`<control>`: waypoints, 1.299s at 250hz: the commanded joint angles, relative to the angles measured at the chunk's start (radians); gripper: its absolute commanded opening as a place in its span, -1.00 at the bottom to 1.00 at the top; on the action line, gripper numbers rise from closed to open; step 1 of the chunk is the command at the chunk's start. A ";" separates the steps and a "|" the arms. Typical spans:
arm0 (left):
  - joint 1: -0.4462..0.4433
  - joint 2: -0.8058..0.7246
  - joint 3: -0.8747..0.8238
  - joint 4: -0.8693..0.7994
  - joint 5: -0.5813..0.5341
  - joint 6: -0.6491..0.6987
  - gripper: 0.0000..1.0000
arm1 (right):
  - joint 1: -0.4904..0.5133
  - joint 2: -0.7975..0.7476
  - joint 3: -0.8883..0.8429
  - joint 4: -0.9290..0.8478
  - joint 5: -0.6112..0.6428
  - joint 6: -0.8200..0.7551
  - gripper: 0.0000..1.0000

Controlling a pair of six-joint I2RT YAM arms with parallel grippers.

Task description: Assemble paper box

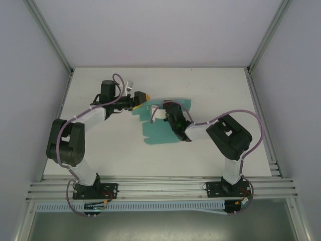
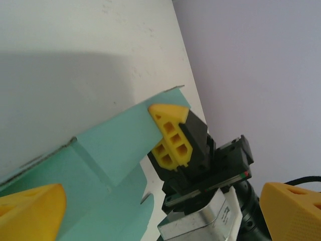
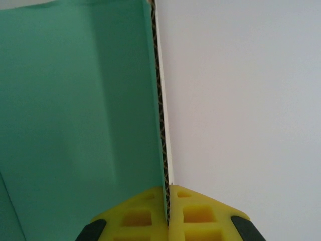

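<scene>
The paper box [image 1: 158, 134] is a flat teal die-cut sheet with flaps, lying mid-table. My right gripper [image 1: 153, 111] reaches in from the right and is shut on the edge of a raised flap. In the right wrist view the yellow fingers [image 3: 140, 218] pinch the corrugated card edge, and the teal paper box [image 3: 75, 100] stands upright to their left. My left gripper [image 1: 142, 102] hovers at the sheet's far left corner, open. In the left wrist view its wide-apart yellow fingertips [image 2: 30, 211] frame the paper box [image 2: 100, 150] and the right gripper's finger [image 2: 173, 135] on the flap.
The white table [image 1: 215, 90] is bounded by grey walls and aluminium posts [image 1: 50, 37]. Rails [image 1: 160, 187] run along the near edge where both arm bases are bolted. Purple cables [image 1: 251, 120] loop off both arms.
</scene>
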State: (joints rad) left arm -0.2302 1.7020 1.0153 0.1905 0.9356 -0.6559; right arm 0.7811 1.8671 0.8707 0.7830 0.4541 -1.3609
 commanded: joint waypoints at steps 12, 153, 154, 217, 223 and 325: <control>-0.022 0.055 -0.018 0.085 0.025 -0.016 0.97 | 0.012 -0.004 0.024 -0.048 0.041 0.074 -1.00; -0.088 0.204 -0.012 0.459 0.063 -0.255 0.97 | 0.072 0.113 -0.040 0.204 0.071 0.057 -1.00; -0.088 0.205 -0.012 0.459 0.063 -0.255 0.97 | 0.073 0.112 -0.040 0.203 0.071 0.057 -1.00; -0.088 0.117 -0.072 0.395 0.023 -0.196 0.97 | 0.054 0.061 -0.074 0.156 0.052 0.087 -1.00; -0.088 0.097 -0.078 0.353 0.011 -0.169 0.97 | 0.047 0.061 -0.079 0.162 0.053 0.084 -1.00; -0.006 -0.227 -0.296 -0.067 -0.292 0.048 0.97 | -0.069 0.079 -0.091 0.231 0.028 0.129 -1.00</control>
State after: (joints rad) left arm -0.2607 1.4849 0.7433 0.2722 0.7635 -0.6777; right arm 0.7429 1.9404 0.7818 1.0473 0.5224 -1.3365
